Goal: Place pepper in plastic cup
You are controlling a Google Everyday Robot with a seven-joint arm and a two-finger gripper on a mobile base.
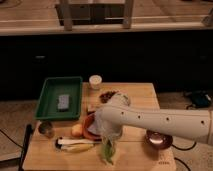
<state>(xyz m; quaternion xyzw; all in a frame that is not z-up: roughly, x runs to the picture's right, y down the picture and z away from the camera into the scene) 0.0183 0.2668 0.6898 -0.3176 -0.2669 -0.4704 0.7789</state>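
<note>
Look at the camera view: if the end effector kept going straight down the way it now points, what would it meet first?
Most likely the plastic cup. The end effector hangs at the table's front edge, pointing down right above the cup, with the arm hiding most of it. Depth is unclear, so it might meet the cup's rim, not the opening.

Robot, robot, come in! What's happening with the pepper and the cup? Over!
Gripper low at table's front edge, right above plastic cup. Pepper looks to be standing in the cup. Arm hides the rest.
</note>
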